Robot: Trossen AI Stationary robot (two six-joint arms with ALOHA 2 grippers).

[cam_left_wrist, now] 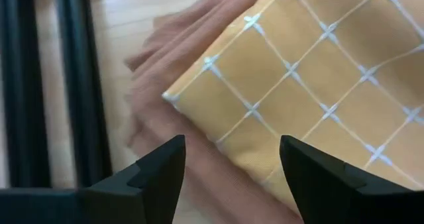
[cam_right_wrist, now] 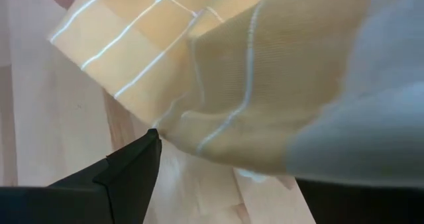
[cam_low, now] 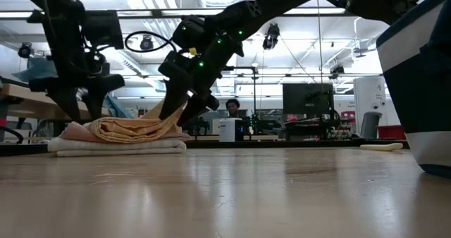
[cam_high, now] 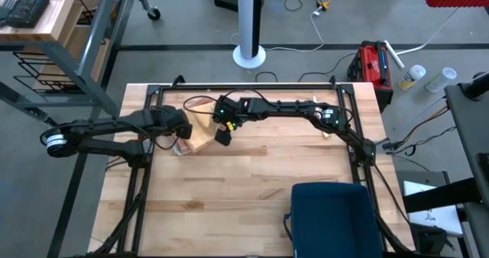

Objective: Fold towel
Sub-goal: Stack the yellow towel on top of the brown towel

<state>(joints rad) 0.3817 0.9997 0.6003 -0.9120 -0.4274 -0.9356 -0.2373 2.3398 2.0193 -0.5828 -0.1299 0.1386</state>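
Note:
A yellow towel (cam_low: pixel 130 129) with thin white lines lies folded on a pink towel (cam_low: pixel 74 133) and a white one (cam_low: pixel 116 147), stacked at the table's far left. My left gripper (cam_left_wrist: pixel 232 144) hovers open above the yellow towel's corner (cam_left_wrist: pixel 173 97), touching nothing; it shows in the high view too (cam_high: pixel 182 130). My right gripper (cam_low: pixel 180 115) stands open at the stack's right side, where a flap of the yellow towel (cam_right_wrist: pixel 252 85) rises up to it. My right gripper slants down from the table's far right with its jaws wide apart. The yellow towel's raised flap (cam_right_wrist: pixel 311 138) lies draped over one finger and hides most of it; the other finger (cam_right_wrist: pixel 132 171) is bare. Nothing is pinched. The flap's lower part stays on the stack.
Black frame rails (cam_high: pixel 145 174) run along the table's left, right and far sides. A dark blue container (cam_high: pixel 330 216) stands at the near right. A small pale object (cam_low: pixel 380 146) lies far right. A person (cam_low: pixel 231 105) sits in the room behind.

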